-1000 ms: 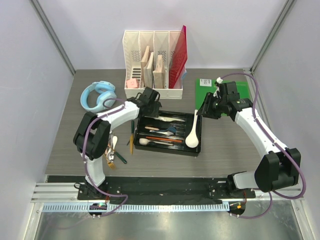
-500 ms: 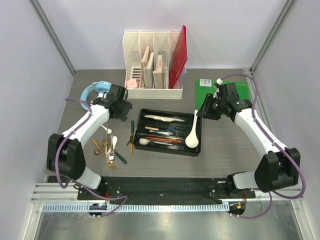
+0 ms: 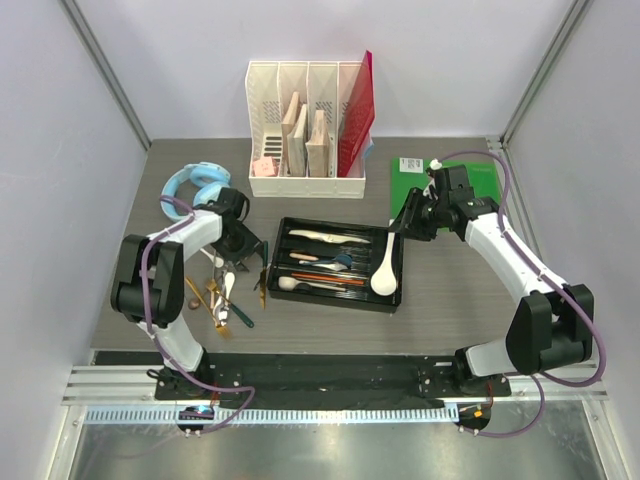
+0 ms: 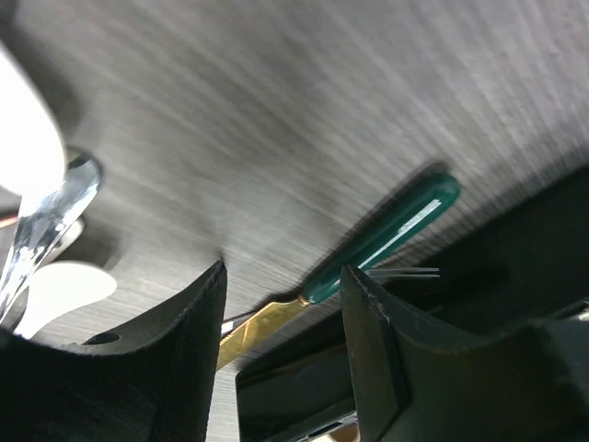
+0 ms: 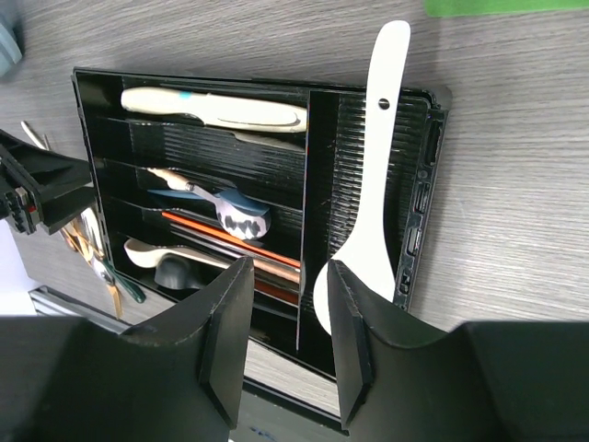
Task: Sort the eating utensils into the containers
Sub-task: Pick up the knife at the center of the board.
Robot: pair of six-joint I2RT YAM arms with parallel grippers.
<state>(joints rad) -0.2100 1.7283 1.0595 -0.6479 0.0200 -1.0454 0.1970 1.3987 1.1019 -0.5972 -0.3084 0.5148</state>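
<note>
Several loose eating utensils, gold, silver and white, lie in a heap near the left front of the dark grey wood-grain tabletop. A pair of light-blue headphones sits beyond them toward the far left corner.

The left gripper hangs low over the far end of that heap. In the wrist view its jaws stand moderately apart with nothing between them. A silver spoon shows at its left. A green-handled gold utensil lies on the tabletop under the gap, just beside the tray's left wall.

At the middle of the far edge stands a white slotted file organizer. It holds pale wooden boards and a red folder.

The shallow black rectangular plastic cutlery tray sits mid-tabletop. Its farthest long compartment holds a cream-handled piece. The next ones hold a blue-headed spoon and orange-red chopsticks. The nearest holds a cream spoon and a dark spoon. A large white soup spoon lies in the cross compartment at the right end, its handle poking over the far rim.

The right gripper hovers above the tray's far right corner, its jaws parted and holding nothing. A flat green mat lies at the far right corner.
</note>
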